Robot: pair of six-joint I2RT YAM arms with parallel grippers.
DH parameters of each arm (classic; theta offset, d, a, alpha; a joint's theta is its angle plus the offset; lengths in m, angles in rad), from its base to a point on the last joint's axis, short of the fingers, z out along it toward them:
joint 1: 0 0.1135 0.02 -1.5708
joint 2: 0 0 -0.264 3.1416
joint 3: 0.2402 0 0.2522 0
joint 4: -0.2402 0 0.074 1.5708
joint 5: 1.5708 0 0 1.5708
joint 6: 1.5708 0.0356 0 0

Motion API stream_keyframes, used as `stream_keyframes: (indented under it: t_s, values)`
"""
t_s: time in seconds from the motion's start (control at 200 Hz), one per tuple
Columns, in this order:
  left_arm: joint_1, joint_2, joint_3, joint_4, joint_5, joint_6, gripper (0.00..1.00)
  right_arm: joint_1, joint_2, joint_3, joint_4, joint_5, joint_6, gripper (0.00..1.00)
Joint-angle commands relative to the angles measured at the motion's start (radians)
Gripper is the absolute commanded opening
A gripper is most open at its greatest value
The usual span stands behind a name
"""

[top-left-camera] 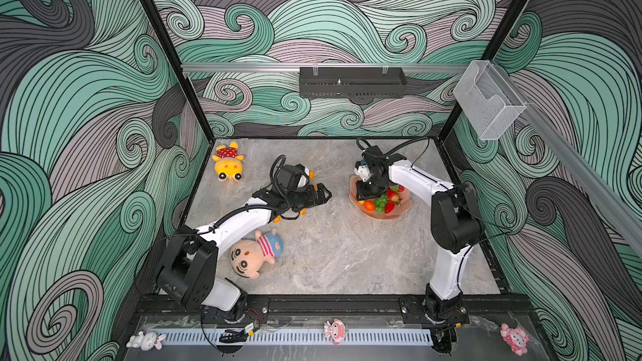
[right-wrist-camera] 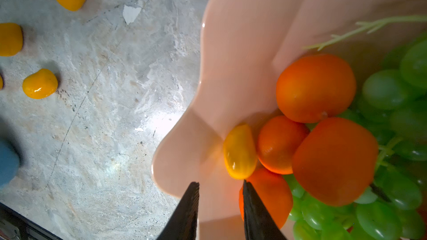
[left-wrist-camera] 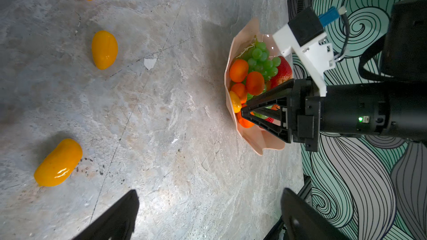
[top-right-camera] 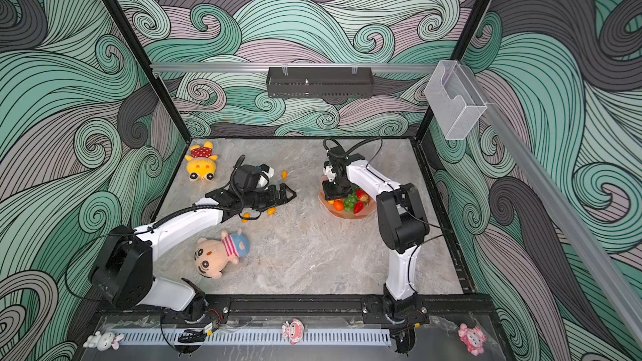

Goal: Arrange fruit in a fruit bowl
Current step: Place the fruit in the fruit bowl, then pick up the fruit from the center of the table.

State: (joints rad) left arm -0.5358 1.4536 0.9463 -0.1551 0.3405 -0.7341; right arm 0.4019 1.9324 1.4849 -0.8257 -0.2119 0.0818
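R claw (right-wrist-camera: pixel 220 182): jaws a little apart, nothing is pinched.
Kumquat (right-wrist-camera: pixel 239 151): just ahead of claw, in fruit bowl (right-wrist-camera: pixel 231 54).
Loose kumquats (left-wrist-camera: pixel 104 49): well apart from it; L claw (left-wrist-camera: pixel 210 192), spread, is judged nearer.

Bright even light; glare on tabletop (right-wrist-camera: pixel 147 121); nearest tangerine (right-wrist-camera: pixel 335 160) blurred.

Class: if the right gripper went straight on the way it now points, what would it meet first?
Probably the kumquat lying on the fruit bowl's inner wall, just ahead of the right gripper's parted tips; depth is unclear, so possibly the bowl itself.
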Motion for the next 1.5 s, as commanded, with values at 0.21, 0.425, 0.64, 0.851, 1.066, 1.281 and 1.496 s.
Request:
stream_keyframes:
  t_s: [0.21,0.425,0.64,0.851,1.066,1.281,1.496]
  values:
    - [-0.006,-0.071,-0.002,-0.063,-0.066,0.023,0.99,0.004,-0.038,-0.018,0.0,-0.001,0.006,0.36]
    - [-0.006,-0.197,-0.022,-0.185,-0.151,0.058,0.99,0.036,-0.175,-0.074,0.061,0.039,0.043,0.38]
    - [-0.004,-0.367,-0.121,-0.247,-0.246,0.048,0.99,0.15,-0.259,-0.13,0.149,0.067,0.114,0.38]
    - [0.016,-0.501,-0.212,-0.247,-0.301,0.05,0.99,0.288,-0.283,-0.197,0.31,0.113,0.271,0.38]
    - [0.062,-0.531,-0.218,-0.279,-0.287,0.047,0.99,0.4,-0.238,-0.22,0.384,0.198,0.35,0.39]
    - [0.167,-0.532,-0.225,-0.277,-0.208,0.05,0.99,0.469,-0.111,-0.115,0.349,0.21,0.36,0.39]
    - [0.278,-0.542,-0.243,-0.276,-0.124,0.062,0.99,0.507,0.042,0.037,0.291,0.214,0.378,0.38]
